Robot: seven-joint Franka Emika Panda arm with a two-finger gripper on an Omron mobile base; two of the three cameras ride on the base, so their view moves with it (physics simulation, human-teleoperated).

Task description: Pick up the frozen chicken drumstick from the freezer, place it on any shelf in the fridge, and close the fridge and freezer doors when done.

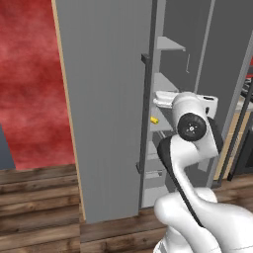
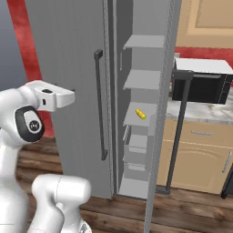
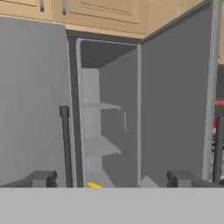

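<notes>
Hand view shows the tool (image 3: pixel 111 179) spread apart, empty, facing the open freezer (image 3: pixel 107 113); the frozen chicken drumstick is partly visible, likely hard, slick; grip its thick end

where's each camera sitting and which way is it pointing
Left base view: behind the arm to its left, looking forward at the freezer past a wide grey door; the white arm rises at lower right.
Right base view: behind the arm to its right, facing the same freezer shelves and the small yellow lump; the arm stands at lower left.
Hand view: on the hand, looking along the open gripper into the freezer; its two dark fingertips show.
Shared: all three show the open freezer and the yellow lump.
</notes>
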